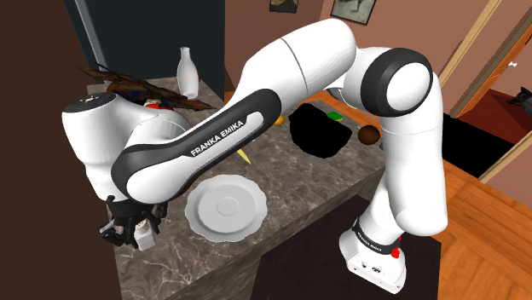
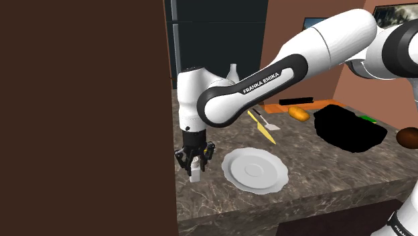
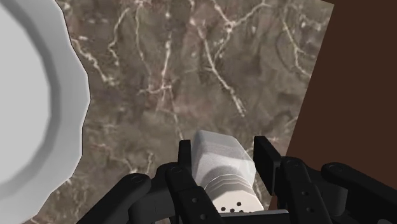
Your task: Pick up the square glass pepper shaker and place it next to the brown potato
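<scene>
White Franka arm (image 1: 256,111) bends low over the dark marbled stone counter (image 1: 290,175), close to the shoulder camera. On the counter lies a round white plate with a scalloped rim (image 1: 226,207). Near it, at the corner by the dark brown wall (image 2: 80,114), the black two-finger gripper (image 3: 223,151) clasps the square pale pepper shaker (image 3: 221,172) from both sides. It stands upright, its long axis along the fingers and its perforated cap toward the hand.

The small brown potato (image 1: 369,135) lies well apart, beyond the plate toward the shoulder view's right, so I judge the carry must go that way. The wrist view shows the finger contact; the shoulder view shows the potato.
</scene>
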